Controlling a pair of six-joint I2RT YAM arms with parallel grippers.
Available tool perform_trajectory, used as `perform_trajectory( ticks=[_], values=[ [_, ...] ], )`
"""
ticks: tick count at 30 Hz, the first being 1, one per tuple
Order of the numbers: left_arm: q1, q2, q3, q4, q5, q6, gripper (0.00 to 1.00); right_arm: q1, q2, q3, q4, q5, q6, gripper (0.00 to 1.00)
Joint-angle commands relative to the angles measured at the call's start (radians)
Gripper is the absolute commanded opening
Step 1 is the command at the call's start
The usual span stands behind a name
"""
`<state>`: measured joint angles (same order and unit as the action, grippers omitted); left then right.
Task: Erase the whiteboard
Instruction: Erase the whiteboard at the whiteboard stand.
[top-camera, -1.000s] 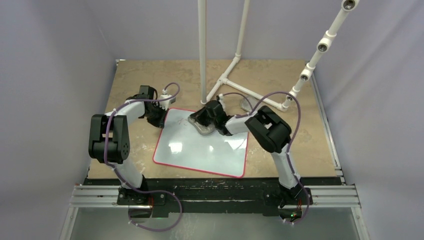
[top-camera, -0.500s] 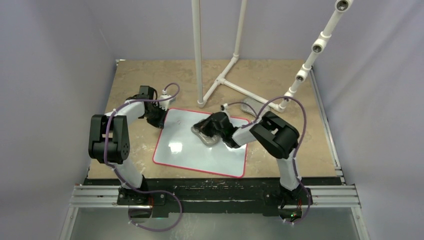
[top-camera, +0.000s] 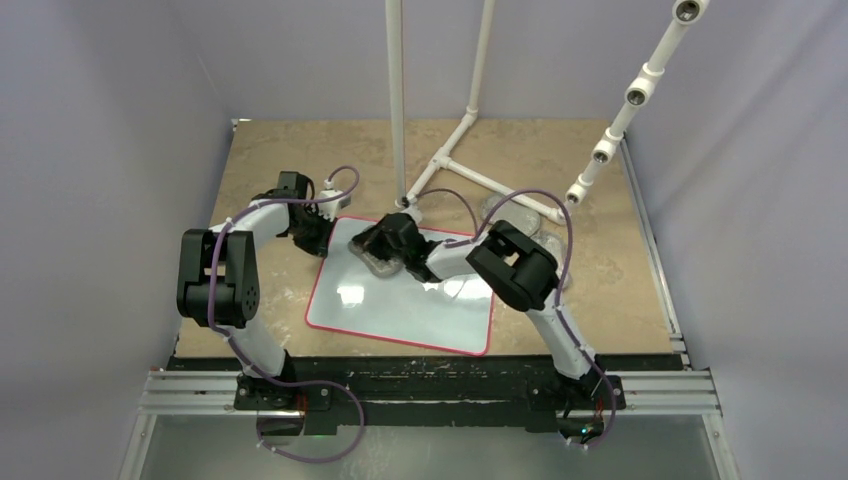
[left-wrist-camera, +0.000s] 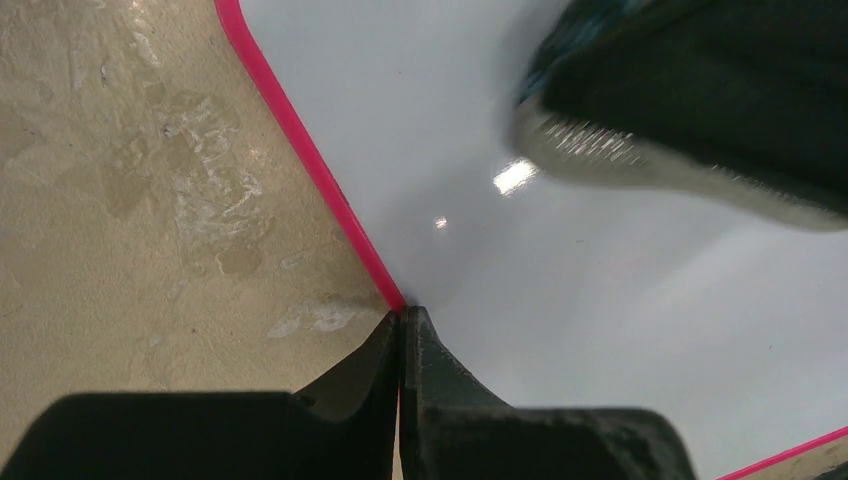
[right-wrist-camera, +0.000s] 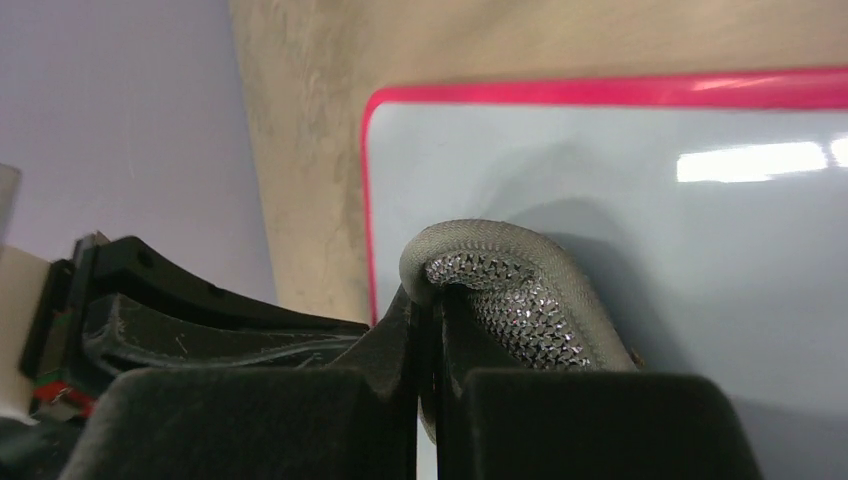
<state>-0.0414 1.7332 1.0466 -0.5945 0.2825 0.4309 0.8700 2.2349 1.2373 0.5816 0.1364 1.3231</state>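
The whiteboard (top-camera: 400, 300) lies on the tan surface (top-camera: 620, 290), towards its near edge. The right end effector (top-camera: 385, 243), clamped on a grey mesh pad (top-camera: 370, 262), has shifted from mid-board to the board's far-left corner, its elbow bent. The left end effector (top-camera: 318, 238), closed, holds the board's left rim. A white pipe frame (top-camera: 470, 170) stands towards the far edge.

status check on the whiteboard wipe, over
Left end effector shut at whiteboard rim. Right end effector shut on grey pad, pad on board. No marks visible. White pipe post just beyond far edge.
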Motion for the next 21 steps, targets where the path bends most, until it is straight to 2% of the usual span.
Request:
perform_trajectory(
  ticks=[1,4,9,12,15,21],
  values=[
    [0.007,0.048,-0.062,-0.109,-0.055,0.025,0.0,0.078,0.109,0.138,-0.232,0.006,-0.064,0.0],
    [0.006,0.047,-0.058,-0.113,-0.055,0.027,0.0,0.07,0.073,0.04,-0.235,-0.008,-0.026,0.0],
    [0.008,0.037,-0.057,-0.114,-0.056,0.034,0.0,-0.012,-0.106,-0.278,-0.168,0.039,-0.003,0.0],
    [0.006,0.035,-0.058,-0.111,-0.05,0.033,0.0,-0.047,-0.158,-0.359,-0.155,0.055,-0.012,0.0],
    [0.007,0.038,-0.061,-0.11,-0.047,0.028,0.0,-0.05,-0.105,-0.295,-0.125,0.078,-0.047,0.0],
    [0.006,0.035,-0.066,-0.108,-0.053,0.026,0.0,0.033,0.079,0.039,-0.185,0.054,-0.086,0.0]
  ],
)
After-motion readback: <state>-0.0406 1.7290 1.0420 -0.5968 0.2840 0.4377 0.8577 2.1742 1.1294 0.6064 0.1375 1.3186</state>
